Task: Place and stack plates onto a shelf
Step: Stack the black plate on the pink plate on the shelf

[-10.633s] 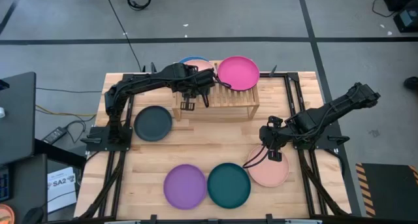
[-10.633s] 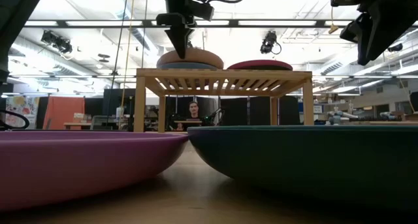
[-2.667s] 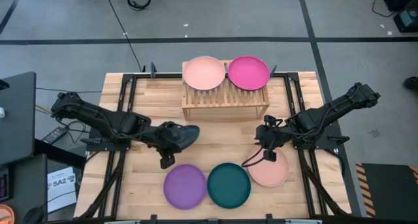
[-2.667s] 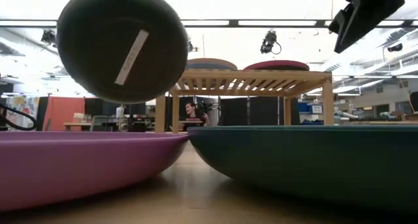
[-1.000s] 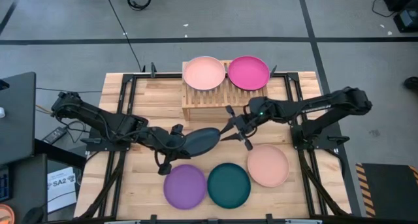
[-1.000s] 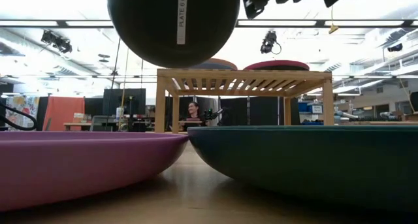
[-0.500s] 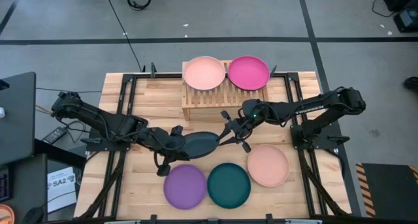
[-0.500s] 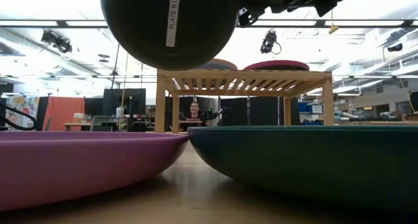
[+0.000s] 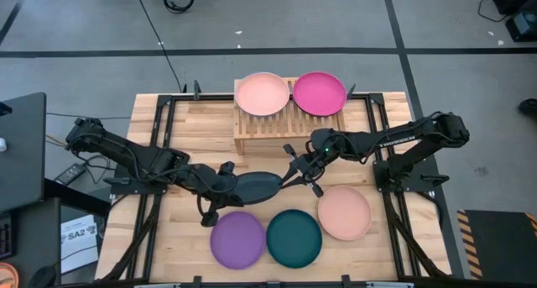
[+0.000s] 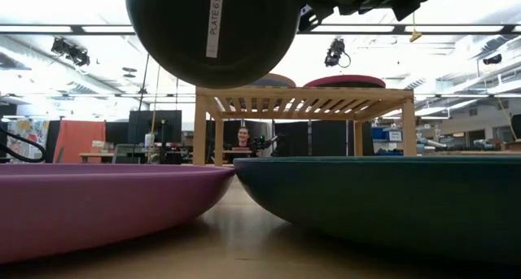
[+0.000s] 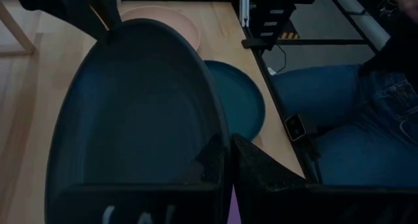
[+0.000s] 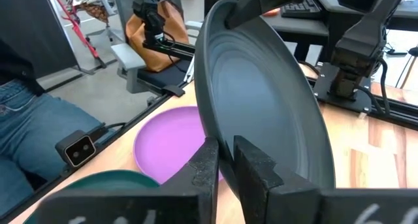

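Observation:
A charcoal plate (image 9: 258, 185) hangs in the air between both grippers, above the table's middle; the low view shows its underside (image 10: 212, 35) with a white label. My left gripper (image 9: 225, 180) is shut on its left rim. My right gripper (image 9: 294, 167) is shut on its right rim. The shelf (image 9: 289, 127) stands at the far edge and carries a peach plate (image 9: 262, 93) stacked on a blue plate, and a magenta plate (image 9: 319, 93), lying flat on its slats. Purple (image 9: 237, 239), teal (image 9: 294, 238) and peach (image 9: 344, 212) plates lie flat near the table's near edge. My left gripper pinches the charcoal plate's left rim (image 11: 222, 152) between its two fingers, one on the hollow face and one on the underside, coming level from the table's left. The plate is lifted clear and tilted. My right gripper pinches the opposite rim (image 12: 221, 145), one finger (image 12: 208, 168) on each face, coming from the table's right. The plate stands edge-on between the fingers, clear of the table.
The purple and teal plates lie right under the held plate, toward the near edge. Bare planks show between the shelf and these plates, and on the table's left part. A seated person's legs in jeans (image 11: 339, 113) are beside the table.
My right gripper has moved toward the table's left and reached the charcoal plate's right rim. The plate, held by my left gripper, has been lifted off the table's left part, moved right toward the middle and tipped steeply.

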